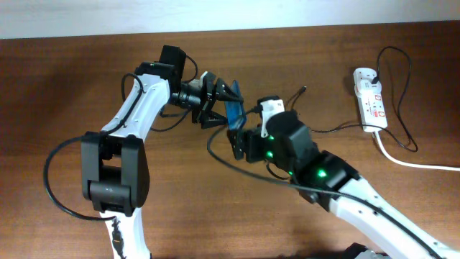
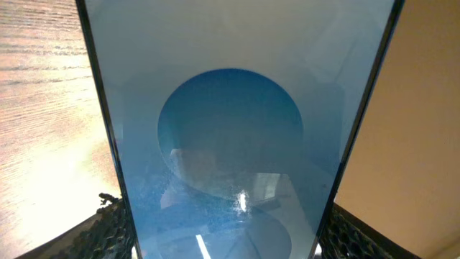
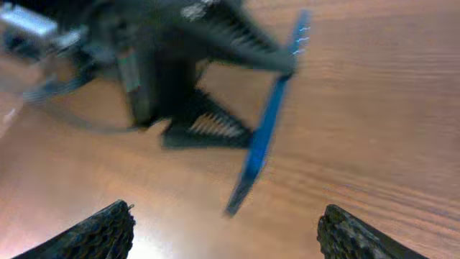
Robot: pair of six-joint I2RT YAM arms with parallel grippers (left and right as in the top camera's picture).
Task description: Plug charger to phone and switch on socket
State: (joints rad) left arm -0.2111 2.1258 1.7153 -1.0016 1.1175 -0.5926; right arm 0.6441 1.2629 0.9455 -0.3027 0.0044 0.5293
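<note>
Left end effector (image 1: 228, 108) clamped on the phone (image 2: 230, 144), which I hold edge-up off the desk (image 1: 72, 65), mid-desk toward the far edge. Right end effector (image 3: 230, 234) has its fingers apart with nothing between them, just beside the phone. Socket (image 1: 370, 97) lies near the far right corner. Charger (image 1: 338, 129) cable trails from there toward mid-desk, its plug tip lying loose.
</note>
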